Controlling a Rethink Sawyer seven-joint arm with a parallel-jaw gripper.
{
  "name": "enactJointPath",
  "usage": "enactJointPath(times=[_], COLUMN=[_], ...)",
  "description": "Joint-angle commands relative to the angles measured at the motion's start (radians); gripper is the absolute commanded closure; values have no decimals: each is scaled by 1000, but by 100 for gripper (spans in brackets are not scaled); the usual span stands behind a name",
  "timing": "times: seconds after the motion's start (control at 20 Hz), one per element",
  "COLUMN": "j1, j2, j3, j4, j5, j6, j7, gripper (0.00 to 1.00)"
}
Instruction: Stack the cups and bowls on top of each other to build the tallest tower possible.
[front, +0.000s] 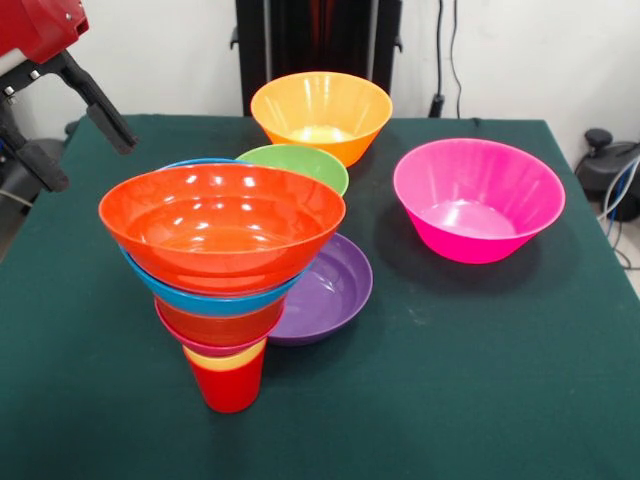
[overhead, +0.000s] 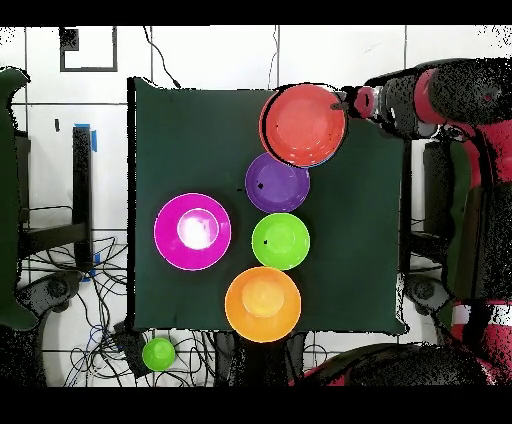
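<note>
The tower (front: 226, 290) stands near the front left: a red cup (front: 230, 388) at the base with a yellow cup's rim just above it, then crimson-pink, orange and blue bowls, and a wide orange-red bowl (front: 222, 222) on top. From above, the tower (overhead: 305, 125) shows only that top bowl. My gripper (front: 90, 165) hangs open and empty to the left of the top bowl's rim, apart from it. In the overhead view the gripper (overhead: 350, 100) sits just beside that rim.
A purple bowl (front: 330, 290) lies right behind the tower, touching or nearly touching it. Loose on the green table (front: 450, 350) are a green bowl (front: 298, 165), a light orange bowl (front: 320, 112) and a magenta-pink bowl (front: 478, 200).
</note>
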Motion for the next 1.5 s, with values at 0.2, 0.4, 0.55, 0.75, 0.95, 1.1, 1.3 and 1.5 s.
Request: enactJointPath(times=[0.2,0.4,0.55,0.75,0.95,1.1,1.3,1.5], j1=[34,33,32,32,40,47,64,94], j2=[29,29,25,21,3,-47,-109,-157], j3=[-5,-5,-5,-10,-26,-45,-80,-130], j4=[64,65,73,75,72,96,115,149], j5=[-31,-29,-29,-32,-42,-46,-66,-97], j6=[-20,-24,-31,-20,-2,18,10,-50], j7=[95,99,96,100,119,139,162,189], gripper=[0,0,0,0,0,0,0,0])
